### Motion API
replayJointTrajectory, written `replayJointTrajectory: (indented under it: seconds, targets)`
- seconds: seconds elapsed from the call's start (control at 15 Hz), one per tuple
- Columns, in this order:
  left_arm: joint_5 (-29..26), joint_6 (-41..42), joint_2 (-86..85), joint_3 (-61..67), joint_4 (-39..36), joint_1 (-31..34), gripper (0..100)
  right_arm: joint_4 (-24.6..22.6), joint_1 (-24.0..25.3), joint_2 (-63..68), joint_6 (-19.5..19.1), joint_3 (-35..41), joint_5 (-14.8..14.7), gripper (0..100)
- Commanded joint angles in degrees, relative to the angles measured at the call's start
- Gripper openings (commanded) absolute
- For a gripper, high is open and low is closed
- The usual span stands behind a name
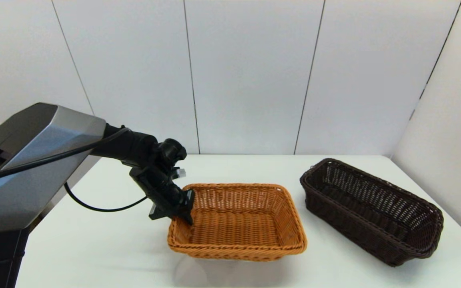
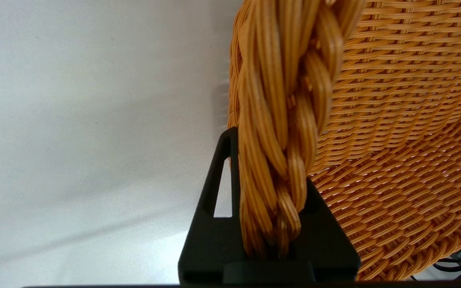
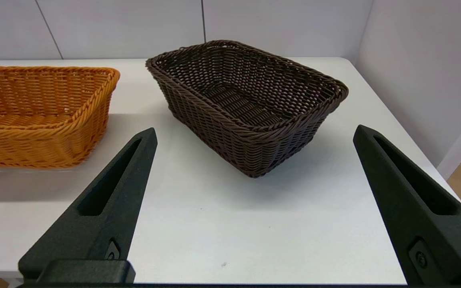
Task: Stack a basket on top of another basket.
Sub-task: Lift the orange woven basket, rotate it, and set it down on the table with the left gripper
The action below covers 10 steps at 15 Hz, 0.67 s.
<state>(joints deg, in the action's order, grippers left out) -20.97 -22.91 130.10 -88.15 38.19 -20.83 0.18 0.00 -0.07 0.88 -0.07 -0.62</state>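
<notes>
Grasp step in hand, judging by the layout: orange-tan basket (image 1: 237, 222), rectangular, tightly woven with a thick braided rim, sitting on the white table (image 1: 106, 256), gripped at its left rim. Left gripper (image 2: 272, 208) clamped on that braided rim, one black finger outside the wall, the other inside. To the right of the orange-tan basket and apart from it, dark brown basket (image 1: 371, 209), same general shape, looser open weave, braided rim, also on the table and untouched. Right gripper (image 3: 254, 200) held low in front of the dark brown basket, fingers spread wide, holding nothing. Stacking not yet done. Next move likely: opening the left gripper to release the orange-tan basket where it sits on the table.
</notes>
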Motion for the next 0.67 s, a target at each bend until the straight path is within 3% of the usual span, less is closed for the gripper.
replayJointTrajectory:
  seconds: [0.07,0.67]
  targets:
    - [-0.1,-0.2,0.1,-0.5,0.3,-0.1,0,0.0,0.0,0.0,0.0,0.0,0.0,100]
    - [-0.3,-0.3,1.9,-2.6,0.3,-0.6,0,0.0,0.0,0.0,0.0,0.0,0.0,100]
